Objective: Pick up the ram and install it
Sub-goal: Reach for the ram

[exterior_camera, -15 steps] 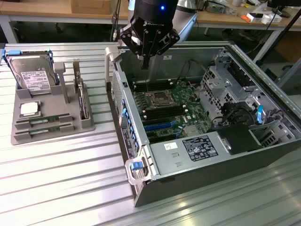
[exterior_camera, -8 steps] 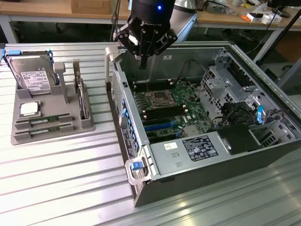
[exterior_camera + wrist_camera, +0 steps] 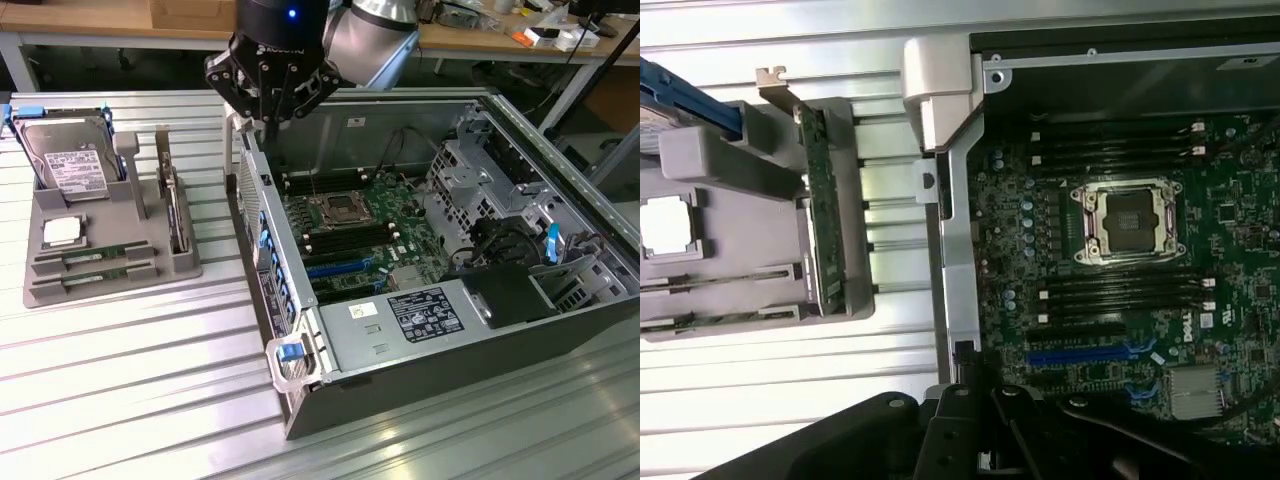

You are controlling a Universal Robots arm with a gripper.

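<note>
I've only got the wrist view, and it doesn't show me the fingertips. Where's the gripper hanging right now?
Observer: The gripper, shut, hangs about above the computer case's wall on the side facing the tray, near that wall's far end.
Operator: Something blue-edged past the tray's processor chip is cut off for me. What is it?
Observer: A hard drive with a white label, standing in blue rails at the tray's far end.
</note>
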